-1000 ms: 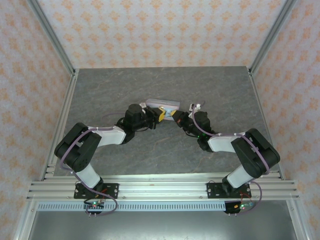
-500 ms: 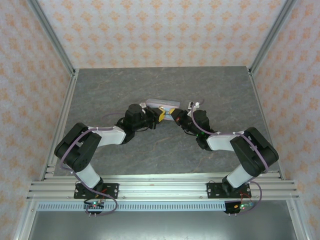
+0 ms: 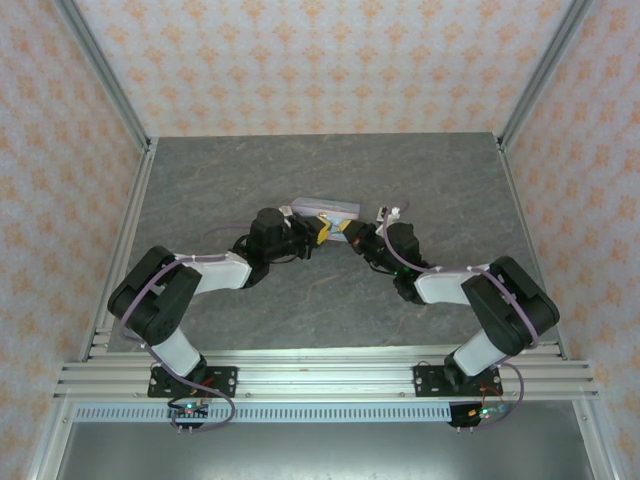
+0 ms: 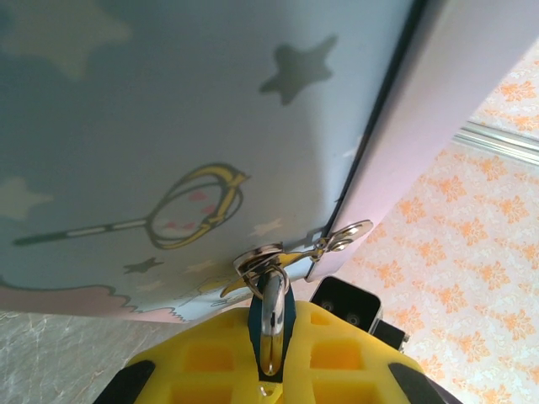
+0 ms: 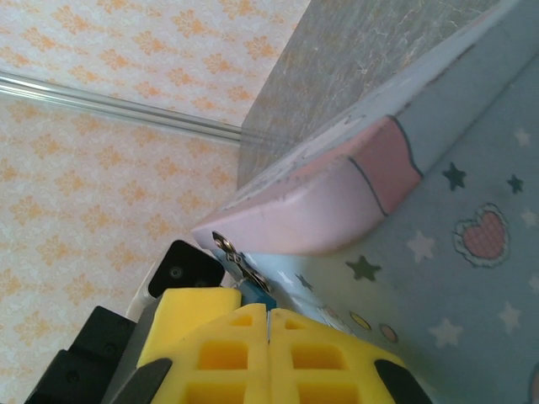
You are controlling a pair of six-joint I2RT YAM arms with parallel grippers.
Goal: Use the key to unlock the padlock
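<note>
The teal-blue padlock point(image 4: 289, 305) hangs by its silver shackle point(image 4: 271, 324) from the hasp point(image 4: 337, 240) of the pale blue-and-pink tin point(image 4: 168, 126). My left gripper point(image 4: 271, 380) is shut on the padlock's body, its yellow pads on both sides. In the top view the left gripper point(image 3: 321, 232) and the right gripper point(image 3: 347, 232) meet tip to tip in front of the tin point(image 3: 325, 209). My right gripper point(image 5: 269, 318) is shut, with the key point(image 5: 269, 325) showing as a thin sliver in the seam between its pads. Its tips sit right at the padlock point(image 5: 258, 297).
The tin point(image 5: 472, 210) lies on the grey table point(image 3: 230, 170) near its middle. Metal frame posts point(image 3: 110, 100) and patterned walls close in the back and sides. Both forearms lie low over the table, angled inward.
The right wrist has shifted slightly by the padlock and come back. The left arm and the tin have stayed still.
</note>
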